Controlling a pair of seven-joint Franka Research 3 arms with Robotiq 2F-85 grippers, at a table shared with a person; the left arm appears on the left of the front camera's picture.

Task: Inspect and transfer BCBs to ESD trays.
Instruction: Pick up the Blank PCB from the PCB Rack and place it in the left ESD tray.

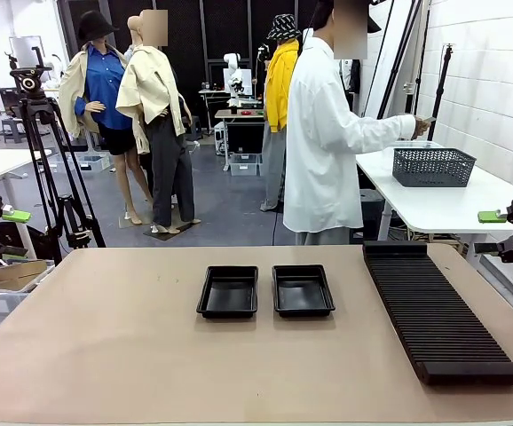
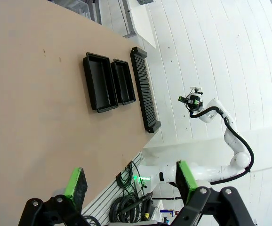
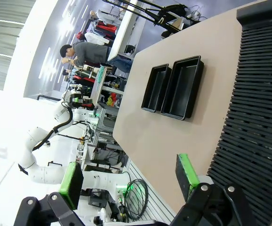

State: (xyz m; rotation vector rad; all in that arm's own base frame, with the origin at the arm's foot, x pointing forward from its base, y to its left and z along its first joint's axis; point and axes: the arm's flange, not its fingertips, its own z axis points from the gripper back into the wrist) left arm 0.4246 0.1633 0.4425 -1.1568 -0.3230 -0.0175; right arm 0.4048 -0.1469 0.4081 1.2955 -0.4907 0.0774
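Two ESD trays, black and shallow, sit side by side mid-table with bare floors: the left one and the right one. They also lie in the left wrist view and in the right wrist view. No BCBs are in view. My left gripper hangs off the table's left side, open and holding nothing. My right gripper hovers beyond the table's right edge, also open with nothing in it.
A long black ribbed rack runs along the table's right side. A person in a white coat stands at the far edge, turned toward a white side table holding a grey mesh basket. A tripod stands back left.
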